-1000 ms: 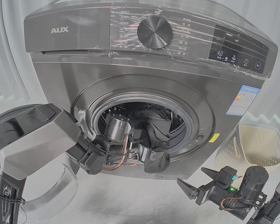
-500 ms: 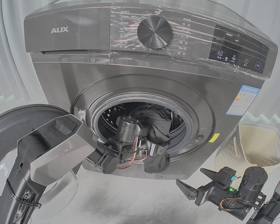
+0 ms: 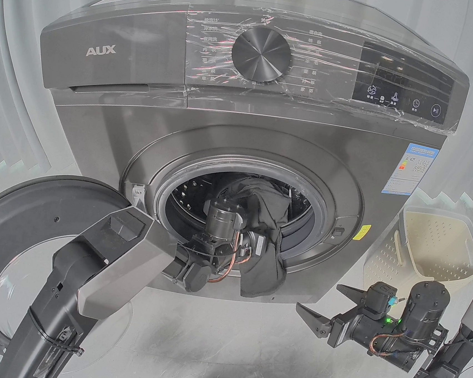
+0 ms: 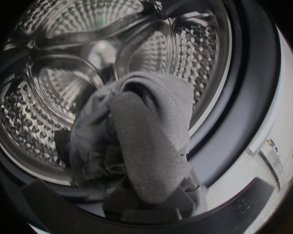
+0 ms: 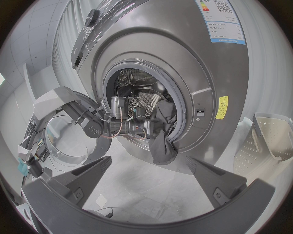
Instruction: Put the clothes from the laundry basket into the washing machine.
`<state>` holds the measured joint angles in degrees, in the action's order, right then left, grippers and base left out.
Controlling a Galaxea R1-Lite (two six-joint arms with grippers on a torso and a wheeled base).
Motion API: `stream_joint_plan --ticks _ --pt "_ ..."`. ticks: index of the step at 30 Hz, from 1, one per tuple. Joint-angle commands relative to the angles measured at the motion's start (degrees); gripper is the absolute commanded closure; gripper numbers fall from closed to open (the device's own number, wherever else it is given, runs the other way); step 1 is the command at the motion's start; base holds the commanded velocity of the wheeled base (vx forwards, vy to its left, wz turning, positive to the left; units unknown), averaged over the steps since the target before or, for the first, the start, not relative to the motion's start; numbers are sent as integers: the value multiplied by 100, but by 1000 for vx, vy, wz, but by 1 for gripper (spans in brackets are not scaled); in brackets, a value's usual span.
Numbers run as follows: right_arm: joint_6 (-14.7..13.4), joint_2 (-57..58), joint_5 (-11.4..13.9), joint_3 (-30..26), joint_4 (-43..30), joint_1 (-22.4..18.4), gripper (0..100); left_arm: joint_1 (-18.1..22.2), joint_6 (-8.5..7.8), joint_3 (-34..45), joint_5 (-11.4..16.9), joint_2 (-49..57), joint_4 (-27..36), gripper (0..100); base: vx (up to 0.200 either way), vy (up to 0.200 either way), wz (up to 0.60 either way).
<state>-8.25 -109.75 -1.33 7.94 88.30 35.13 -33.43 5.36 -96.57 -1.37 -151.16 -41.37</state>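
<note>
- Laundry first: a dark garment (image 3: 267,212) sits at the mouth of the washing machine (image 3: 142,127), its upper part bunched inside the opening and its lower end hanging out over the door seal and down the front panel.
- We see the left gripper (image 3: 254,243) reaching through the opening, clenched on that dark garment (in the left wrist view the cloth is heaped right over the fingers, so they barely show).
- From the left wrist view we look into the perforated steel drum (image 4: 171,51); the cloth is held up in front of it, not lying on the drum floor.
- We find the round door (image 3: 21,220) swung wide open on the machine's left side.
- Off to the right of the machine, low above the floor, the right gripper (image 3: 325,302) hangs with its jaws spread wide and nothing between them.
- We note the cream laundry basket (image 3: 391,259) just beside the machine's right side, tilted, beyond the right gripper.
</note>
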Motion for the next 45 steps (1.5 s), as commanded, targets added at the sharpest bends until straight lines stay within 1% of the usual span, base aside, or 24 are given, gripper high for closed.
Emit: stream_joint_plan --ticks 1,7,12,13,18,20,23,25,26,27,28,29,30,32,34,41,42,43,45 --pt "8 -11 1 24 3 -15 0 187 123 -1118 -567 -370 -108 100 0 0 0" --pt "8 -11 1 24 3 -15 0 442 114 -1698 -936 -467 -11 100 0 0 0" --pt "-1 -11 1 24 3 11 0 513 114 -1724 -988 -449 -2 100 0 0 0" --pt "-1 -11 1 24 3 2 0 521 114 -1724 -988 -449 -11 0 0 0 0" --pt "-1 -11 1 15 3 -6 0 477 132 -1557 -980 -388 -72 0 0 0 0" --pt "-1 -11 1 15 3 -15 0 442 132 -1276 -980 -300 -55 0 0 0 0" --pt "8 -11 1 15 3 -24 0 328 114 -257 -795 254 33 0 0 0 0" --pt "8 -11 10 24 3 -24 0 214 114 446 -435 588 156 0 0 0 0" --pt "8 -11 10 24 3 -24 0 205 114 534 -391 632 174 0 0 0 0" --pt "8 -20 10 24 3 -6 0 143 96 842 -224 755 165 0 0 0 0" --pt "8 -20 1 24 3 11 0 126 70 947 -189 764 138 0 0 0 0" --pt "8 -20 1 24 3 11 0 126 70 947 -189 764 138 0 0 0 0" --pt "-1 -11 1 24 3 20 0 99 26 1106 -127 773 121 0 0 0 0" --pt "-1 -11 1 15 3 20 0 82 17 1141 -83 746 112 0 0 0 0" --pt "-1 -11 1 6 3 20 0 38 35 1097 22 685 103 0 0 0 0" --pt "8 -11 1 24 3 20 0 29 17 983 40 439 121 0 0 0 0" --pt "8 -11 1 24 3 20 0 29 -18 939 40 351 112 0 0 0 0" --pt "8 -11 1 24 3 20 0 29 -53 912 40 307 112 100 0 0 0" --pt "-1 -11 1 15 3 20 0 29 -71 842 40 236 112 100 0 0 0"
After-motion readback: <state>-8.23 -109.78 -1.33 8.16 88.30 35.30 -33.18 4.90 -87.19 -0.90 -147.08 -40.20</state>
